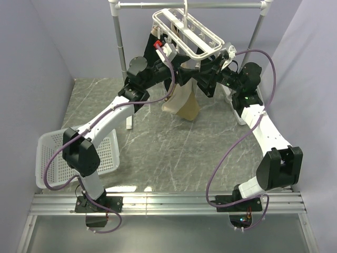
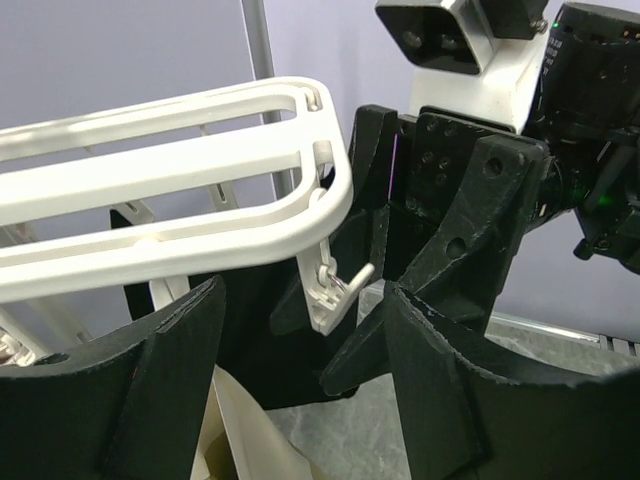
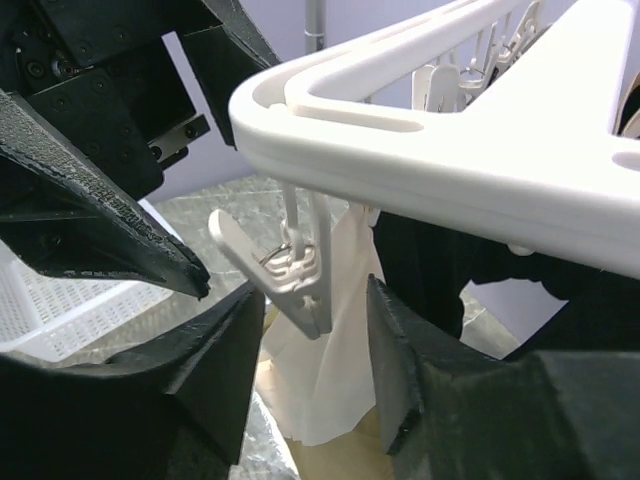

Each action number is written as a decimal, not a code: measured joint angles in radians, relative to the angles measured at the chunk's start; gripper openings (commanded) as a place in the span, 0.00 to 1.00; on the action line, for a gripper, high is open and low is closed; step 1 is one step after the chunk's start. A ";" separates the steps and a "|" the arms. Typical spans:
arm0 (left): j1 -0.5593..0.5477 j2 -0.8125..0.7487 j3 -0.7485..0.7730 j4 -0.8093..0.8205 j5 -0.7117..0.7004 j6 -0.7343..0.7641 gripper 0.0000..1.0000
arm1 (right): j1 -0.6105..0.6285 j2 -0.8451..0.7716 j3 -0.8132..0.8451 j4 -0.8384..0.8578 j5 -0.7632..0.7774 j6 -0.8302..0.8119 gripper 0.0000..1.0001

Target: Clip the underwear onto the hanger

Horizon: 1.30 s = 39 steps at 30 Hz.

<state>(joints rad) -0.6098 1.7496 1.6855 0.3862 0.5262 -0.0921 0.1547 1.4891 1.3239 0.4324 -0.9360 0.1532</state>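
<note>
The white hanger (image 1: 185, 27) hangs from the pole at the back. The tan underwear (image 1: 181, 103) hangs below its near corner, and its top seems to reach up to the frame. Both grippers meet under that corner. My left gripper (image 1: 184, 74) is open. In the left wrist view (image 2: 305, 300) a dangling clip (image 2: 335, 290) hangs just beyond its tips, and the underwear (image 2: 240, 430) lies low beside its left finger. My right gripper (image 1: 205, 79) is open. In the right wrist view (image 3: 315, 340) a clip (image 3: 295, 270) hangs just above its jaws, with the underwear (image 3: 340, 340) behind.
Black garments (image 1: 152, 50) hang from the hanger behind the underwear. The grey-white pole rack (image 1: 118, 47) stands at the back, with its legs on the marbled table. A white mesh basket (image 1: 50, 158) sits at the left, near the left arm.
</note>
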 measured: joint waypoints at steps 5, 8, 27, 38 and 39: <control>0.001 0.021 0.021 0.026 0.017 -0.008 0.69 | 0.000 0.000 0.000 0.019 -0.001 0.008 0.46; 0.001 0.039 0.033 0.039 0.027 -0.014 0.69 | 0.000 0.000 0.002 0.021 -0.003 0.008 0.40; 0.021 0.083 0.078 0.126 0.126 -0.141 0.62 | 0.000 0.014 0.064 0.007 -0.110 0.033 0.17; 0.023 0.086 0.078 0.148 0.176 -0.177 0.36 | -0.002 0.052 0.098 -0.008 -0.158 0.076 0.13; 0.024 0.088 0.078 0.150 0.179 -0.182 0.34 | -0.002 0.052 0.099 -0.011 -0.159 0.079 0.13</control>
<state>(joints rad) -0.5858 1.8374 1.7638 0.5362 0.7048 -0.2745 0.1524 1.5414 1.4231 0.4213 -1.0954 0.2317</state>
